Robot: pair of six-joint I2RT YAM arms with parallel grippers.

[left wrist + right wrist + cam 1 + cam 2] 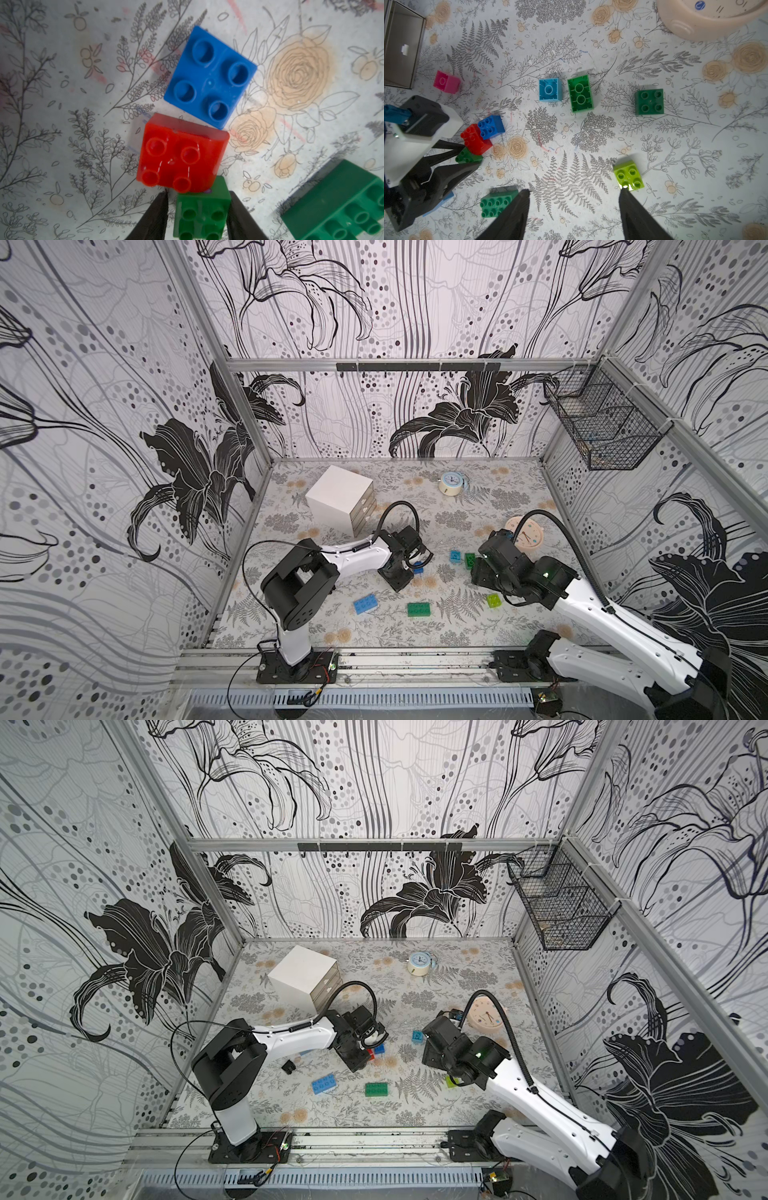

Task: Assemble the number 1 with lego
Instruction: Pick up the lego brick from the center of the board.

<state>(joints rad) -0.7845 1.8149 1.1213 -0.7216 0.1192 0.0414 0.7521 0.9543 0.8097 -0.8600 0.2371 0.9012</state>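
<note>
Hidden from top views, small green brick [202,209] sits within narrowly parted left claw [198,194]; right claw [575,189] gapes wide

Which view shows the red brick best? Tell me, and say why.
The left wrist view: the red brick fills the centre, studs sharp, between a blue brick and a small green brick. The right wrist view shows it small; a top view shows a sliver.

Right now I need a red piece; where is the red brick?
In both wrist views, mid-table, the red brick lies between the blue square brick and the small green brick straddled by the left end effector.
</note>
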